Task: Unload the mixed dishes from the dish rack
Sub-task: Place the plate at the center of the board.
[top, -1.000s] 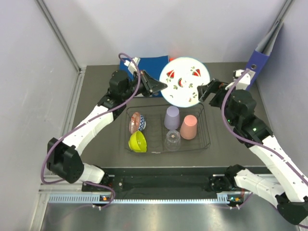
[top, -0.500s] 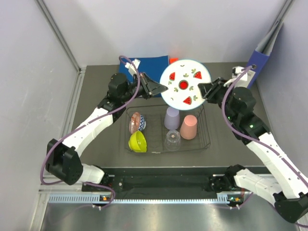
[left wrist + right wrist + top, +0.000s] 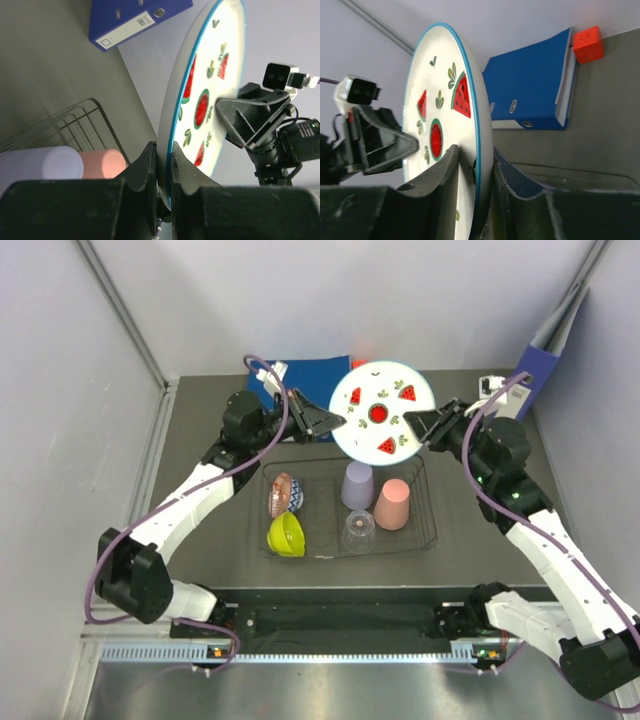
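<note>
The white plate with red watermelon marks hangs upright above the back edge of the dish rack. My left gripper is shut on its left rim. My right gripper is shut on the opposite rim, one finger on the painted face and one on the back. In the rack stand a lilac cup, a salmon-pink cup and a clear tumbler. A lime-yellow bowl and a brown-blue patterned bowl lean at its left end.
A blue binder lies at the back of the table behind the plate, with a small orange-red cube beside it. Grey walls close in on the left, back and right. A blue-purple binder stands in the right back corner.
My right gripper has moved in and shut on the plate's right rim. The plate has barely moved, with the left gripper still on it.
</note>
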`<move>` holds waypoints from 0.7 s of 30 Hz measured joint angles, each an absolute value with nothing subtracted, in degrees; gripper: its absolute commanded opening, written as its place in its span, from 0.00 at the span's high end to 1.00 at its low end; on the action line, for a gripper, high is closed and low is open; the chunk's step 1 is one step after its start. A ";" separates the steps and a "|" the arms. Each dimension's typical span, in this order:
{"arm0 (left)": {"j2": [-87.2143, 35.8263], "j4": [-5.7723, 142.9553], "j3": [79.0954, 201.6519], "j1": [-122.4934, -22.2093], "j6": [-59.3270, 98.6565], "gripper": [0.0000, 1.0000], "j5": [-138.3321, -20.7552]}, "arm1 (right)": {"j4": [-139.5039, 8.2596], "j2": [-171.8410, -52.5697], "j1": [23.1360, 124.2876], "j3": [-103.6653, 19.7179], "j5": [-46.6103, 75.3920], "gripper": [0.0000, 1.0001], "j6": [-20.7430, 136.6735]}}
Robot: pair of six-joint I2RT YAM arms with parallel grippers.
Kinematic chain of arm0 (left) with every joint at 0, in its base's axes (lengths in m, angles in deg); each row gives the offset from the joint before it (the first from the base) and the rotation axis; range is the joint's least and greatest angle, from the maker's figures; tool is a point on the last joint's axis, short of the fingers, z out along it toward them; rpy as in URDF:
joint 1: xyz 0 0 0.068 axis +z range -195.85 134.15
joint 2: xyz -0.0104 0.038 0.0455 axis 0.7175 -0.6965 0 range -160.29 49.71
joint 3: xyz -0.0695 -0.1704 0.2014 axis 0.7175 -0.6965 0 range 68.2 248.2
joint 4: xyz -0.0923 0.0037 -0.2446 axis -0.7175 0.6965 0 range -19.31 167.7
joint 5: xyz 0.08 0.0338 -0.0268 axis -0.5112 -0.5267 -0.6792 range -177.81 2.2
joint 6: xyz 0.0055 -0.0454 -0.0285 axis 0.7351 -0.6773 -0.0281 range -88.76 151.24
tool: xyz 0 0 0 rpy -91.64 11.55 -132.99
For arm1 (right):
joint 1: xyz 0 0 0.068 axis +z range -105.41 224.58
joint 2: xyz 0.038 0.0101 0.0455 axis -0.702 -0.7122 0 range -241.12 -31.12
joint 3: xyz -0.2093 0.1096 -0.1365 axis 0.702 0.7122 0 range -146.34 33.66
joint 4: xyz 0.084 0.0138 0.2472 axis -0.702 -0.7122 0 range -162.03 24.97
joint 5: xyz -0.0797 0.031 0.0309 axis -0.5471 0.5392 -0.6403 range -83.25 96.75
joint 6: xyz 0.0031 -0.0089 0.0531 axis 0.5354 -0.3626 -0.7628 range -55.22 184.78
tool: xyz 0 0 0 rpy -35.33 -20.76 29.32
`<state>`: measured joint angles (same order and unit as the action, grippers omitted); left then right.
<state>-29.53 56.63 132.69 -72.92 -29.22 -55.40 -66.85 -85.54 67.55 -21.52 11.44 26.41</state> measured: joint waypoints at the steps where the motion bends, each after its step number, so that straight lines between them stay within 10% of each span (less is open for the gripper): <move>1: -29.57 56.78 132.69 -72.79 -29.18 1.00 -55.53 | -66.41 -85.69 67.39 -21.52 11.83 0.90 25.86; 5: -29.64 56.17 132.56 -72.20 -29.57 0.96 -55.29 | -64.23 -85.69 66.89 -21.58 13.60 1.00 22.15; 9: -29.71 55.47 132.58 -72.16 -29.59 0.32 -55.16 | -63.79 -85.73 66.80 -21.56 14.06 1.00 21.30; 12: -29.75 56.28 132.87 -72.55 -29.07 0.01 -55.21 | -66.55 -85.95 66.91 -21.52 13.62 1.00 22.98; 21: -27.87 63.89 133.74 -67.54 -27.47 0.01 -64.78 | -79.18 -86.37 57.88 -21.98 12.01 1.00 23.66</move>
<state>-27.87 63.89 133.74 -67.54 -27.47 -64.78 -79.18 -86.37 57.88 -21.98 12.01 23.66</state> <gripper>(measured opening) 0.988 0.118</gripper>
